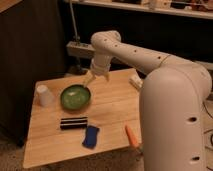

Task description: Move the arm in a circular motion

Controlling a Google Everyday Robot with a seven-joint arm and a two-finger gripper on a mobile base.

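Wood is what lies below me: a pale tabletop (112,107) set against a dark backdrop. My arm (135,56) takes up much of the right side of the view. Its thickest white segment stands in the foreground and hides the tabletop's right end. From there a thinner segment with small dark holes reaches up and to the left, to a rounded joint near the top. After that joint the last link turns straight down.

My jaws hang at the end of that link, pointing down over the far left part of the tabletop. They line up with the far right rim of a green bowl (75,97) in the view, but I cannot tell whether they touch it. The view is soft there, but they seem to stand wide apart with nothing between them.

Left of the bowl a white cup (44,95) sits upside down near the tabletop's left edge. In front of the bowl lies a black bar (74,123), set crosswise. Just nearer than that is a blue object (90,136), close to the front edge. To the right of it a thin orange object (132,135) lies at a slant, beside my thick foreground segment. A small white object (135,81) rests at the far right, partly hidden by my arm. Behind the tabletop a long grey beam runs along the dark wall.
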